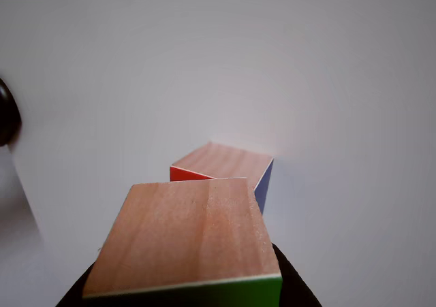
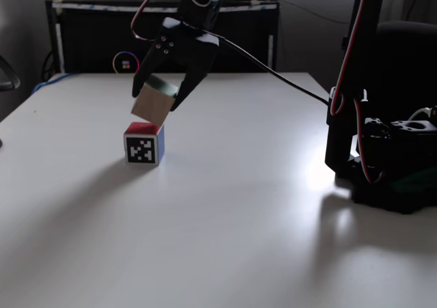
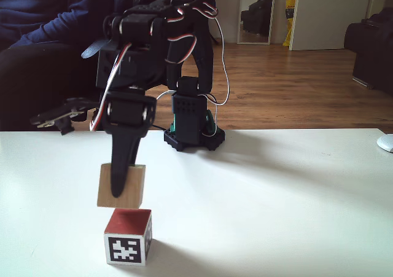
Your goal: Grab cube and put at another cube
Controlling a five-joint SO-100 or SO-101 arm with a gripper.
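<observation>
My gripper (image 2: 156, 102) is shut on the cube (image 2: 153, 105), a light wooden block with a green face (image 2: 162, 86), and holds it tilted in the air. Directly beneath stands another cube (image 2: 143, 145) on the white table, with a red top, a blue side and a black-and-white marker face. In another fixed view the held cube (image 3: 121, 186) hangs in the gripper (image 3: 121, 188) just over the red-topped cube (image 3: 128, 237); I cannot tell if they touch. The other view shows the held cube (image 1: 184, 235) close up, the red and blue cube (image 1: 228, 165) beyond it, and a dark finger (image 1: 296, 283) beside it.
The arm's base (image 3: 193, 129) stands at the table's far side, at the right edge (image 2: 386, 178) in a fixed view. A person in dark clothes (image 3: 37, 43) sits behind the table. A white object (image 3: 385, 143) lies at the right edge. A dark object (image 1: 7, 113) shows at the left.
</observation>
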